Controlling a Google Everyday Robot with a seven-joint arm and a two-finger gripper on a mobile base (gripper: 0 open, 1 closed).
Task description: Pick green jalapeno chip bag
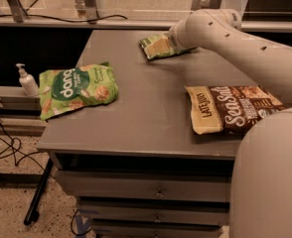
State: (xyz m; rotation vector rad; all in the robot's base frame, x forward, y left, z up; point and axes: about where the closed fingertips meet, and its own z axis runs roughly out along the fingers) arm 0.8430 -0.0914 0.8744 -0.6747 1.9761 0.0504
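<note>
Lying flat near the far edge of the plain grey tabletop (146, 108), the small, crinkly, olive-green jalapeno chip bag is well apart from the larger bright green "dang" snack bag (76, 88) at the left and the brown-and-cream "Late July" bag (230, 109) at the right. The cream-coloured robot arm (235, 43) reaches in from the right, and its gripper (173, 42) is over the small bag's middle and left part, touching or just above it; the wrist hides which. Cannot tell whether the gripper is open or closed on anything. Judgement: the bag is light, puffy and soft. Its slick film is likely to skid on the smooth top if nudged sideways, and the chips inside crush easily. Best hold seems to be across the narrow width or on a crimped end seam, with a gentle squeeze.
</note>
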